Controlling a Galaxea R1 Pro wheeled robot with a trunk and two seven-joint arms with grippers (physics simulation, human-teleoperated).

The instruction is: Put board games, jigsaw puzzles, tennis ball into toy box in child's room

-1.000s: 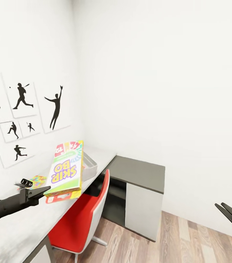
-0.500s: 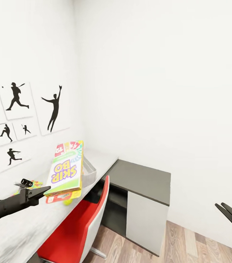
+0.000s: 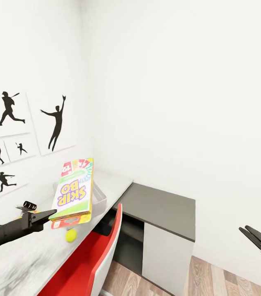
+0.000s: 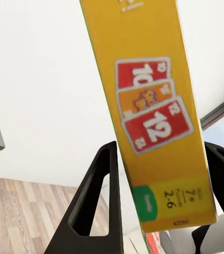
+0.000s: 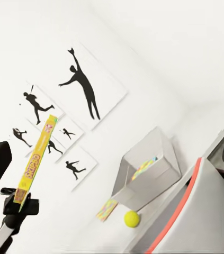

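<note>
Six white wall panels with black silhouettes of ball players (image 3: 55,123) hang on the wall left of the long light-grey desk (image 3: 19,263). Over the desk, the left gripper (image 3: 51,213) is clamped on the bottom edge of the flat yellow, green and red SKIP-BO game box (image 3: 73,192), which stands nearly upright in the air with its lettering upside down; in the left wrist view the two dark fingers (image 4: 98,201) flank the box's yellow face with its red number cards. Just behind the game box, on the desk, sits the grey rectangular toy box with low flared walls (image 3: 99,195), and the right wrist view shows a colourful flat item lying inside it, too small to identify. Below the held box, the small yellow-green tennis ball (image 3: 71,235) rests on the desk near its front edge. In the right wrist view, a small multicoloured mosaic puzzle square (image 5: 107,209) lies on the desk just beside the ball, between it and the wall. Right of the desk's edge stands a red chair with a white shell (image 3: 93,255), then a lower dark grey side cabinet with a pale door (image 3: 163,209) on wood-plank flooring (image 3: 213,279). Well to the right of the desk, the right gripper (image 3: 259,240) hangs in the air with its jaws parted and nothing between them.
</note>
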